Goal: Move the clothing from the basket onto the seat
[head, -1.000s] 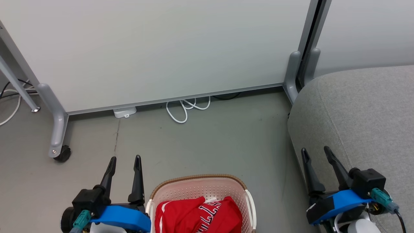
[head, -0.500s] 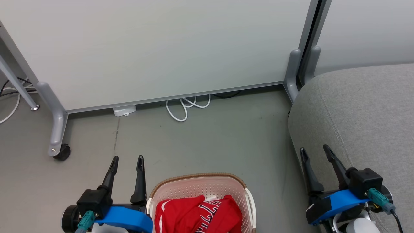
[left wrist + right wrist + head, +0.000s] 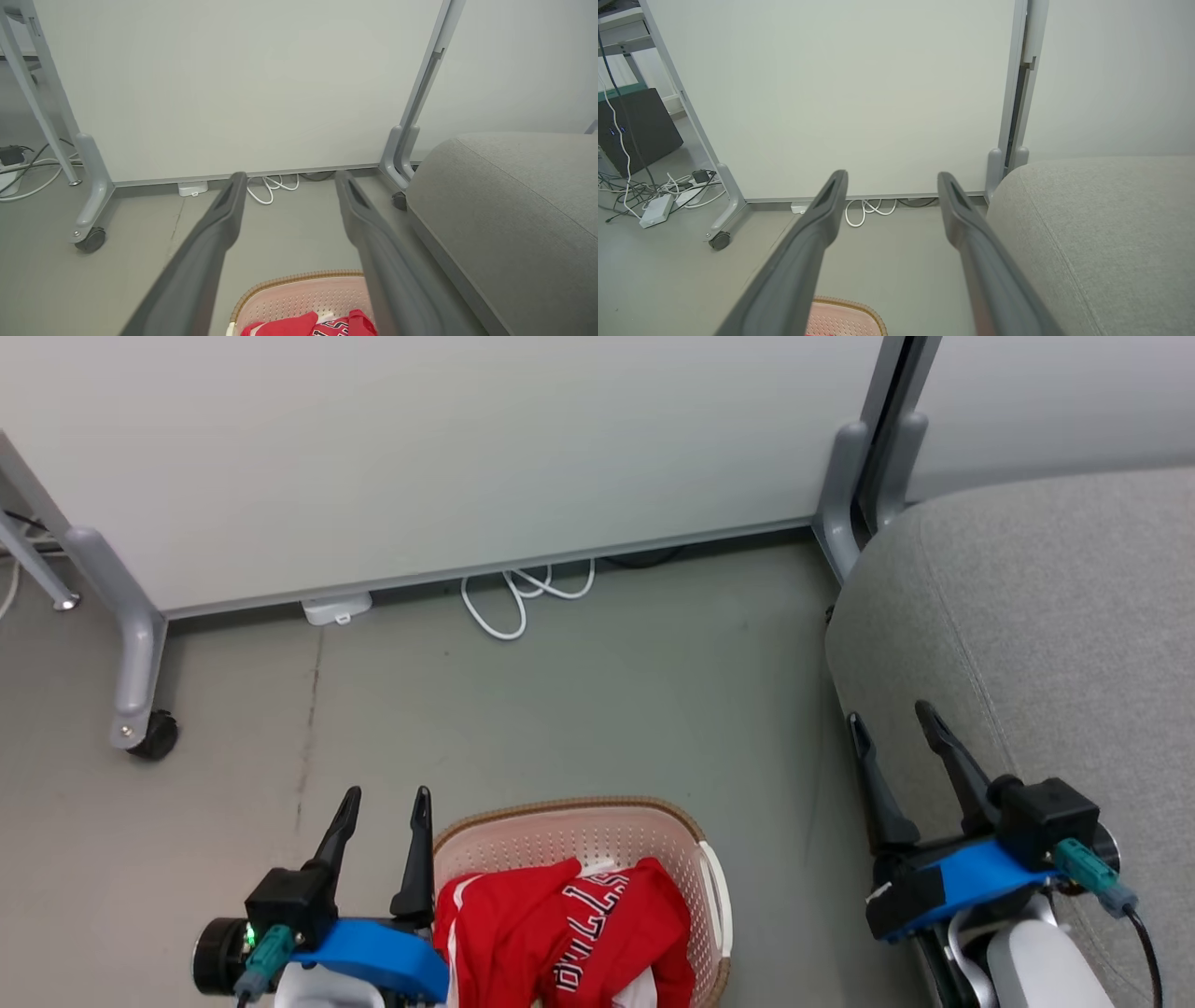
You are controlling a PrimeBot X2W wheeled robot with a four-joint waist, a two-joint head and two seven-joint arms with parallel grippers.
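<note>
Tilting of the head camera explains the change over the last second: the white panel (image 3: 467, 457), the floor (image 3: 607, 709) and the seat (image 3: 1055, 616) have all slid up the head view together, so the things themselves have not moved. More of the basket (image 3: 560, 805) now lies within that view. Neither hand has altered its spread.

For the task, this reads as framing before a first reach, with nothing yet transferred. The clothing (image 3: 560, 924) lies heaped inside the basket, red fabric with the lettered jersey uppermost, lying below the rim. The basket stands on the floor to the left of the seat, apart from it, and the seat carries no garment.

The left hand (image 3: 386, 795) hovers just beside the basket's left rim, its two fingers spread and empty. They point forward toward the panel rather than down into the load. In the left wrist view the far rim of the basket and a strip of red cloth sit at the bottom edge between the fingers.

The right hand (image 3: 888, 713) is held over the near left edge of the seat, well apart from the basket, fingers likewise spread and holding nothing. Its wrist view looks almost level at the panel.

Judged from this pose, the left hand is the better placed to pitch downward and take the top garment.
</note>
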